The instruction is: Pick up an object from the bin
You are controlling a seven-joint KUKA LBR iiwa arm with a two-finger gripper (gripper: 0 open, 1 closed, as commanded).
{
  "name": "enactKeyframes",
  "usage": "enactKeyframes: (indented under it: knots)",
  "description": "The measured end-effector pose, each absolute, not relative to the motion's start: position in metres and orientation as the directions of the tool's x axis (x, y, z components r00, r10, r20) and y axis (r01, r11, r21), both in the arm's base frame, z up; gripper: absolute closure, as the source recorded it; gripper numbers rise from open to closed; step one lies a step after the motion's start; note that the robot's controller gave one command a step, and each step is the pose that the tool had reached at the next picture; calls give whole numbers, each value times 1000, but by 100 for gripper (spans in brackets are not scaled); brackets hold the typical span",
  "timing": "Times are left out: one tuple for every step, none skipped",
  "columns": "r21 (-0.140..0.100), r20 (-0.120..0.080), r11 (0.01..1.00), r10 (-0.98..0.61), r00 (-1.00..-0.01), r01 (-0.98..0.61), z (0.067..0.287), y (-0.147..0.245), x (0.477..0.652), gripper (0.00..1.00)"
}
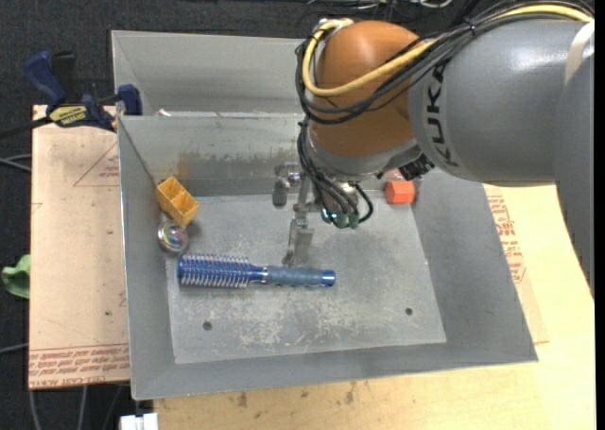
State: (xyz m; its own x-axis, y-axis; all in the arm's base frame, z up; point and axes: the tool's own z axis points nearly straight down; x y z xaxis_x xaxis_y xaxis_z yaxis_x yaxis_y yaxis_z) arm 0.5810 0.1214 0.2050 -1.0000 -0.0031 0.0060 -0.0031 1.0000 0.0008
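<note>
Gripper is hovering, fingers closing on nothing, just over the handle of the blue hairbrush lying mid-bin.

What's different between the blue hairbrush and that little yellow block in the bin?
The blue hairbrush is long and thin, while the yellow block is short and boxy. The hairbrush lies flat across the middle of the floor, close by the hand, while the yellow block sits off by the left wall. Both rest on the floor of the grey bin.
</note>
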Motion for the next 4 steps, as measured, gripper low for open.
enactKeyframes:
  knots:
    - [0, 7, 995, -104, -995, -104, 65, 100, 563, 0]
    - [2, -1, 995, -104, -995, -104, 70, 101, 565, 100]
    - [3, -9, 996, -84, -996, -84, 169, 114, 553, 100]
    - [1, -10, 996, -94, -995, -94, 281, 111, 555, 100]
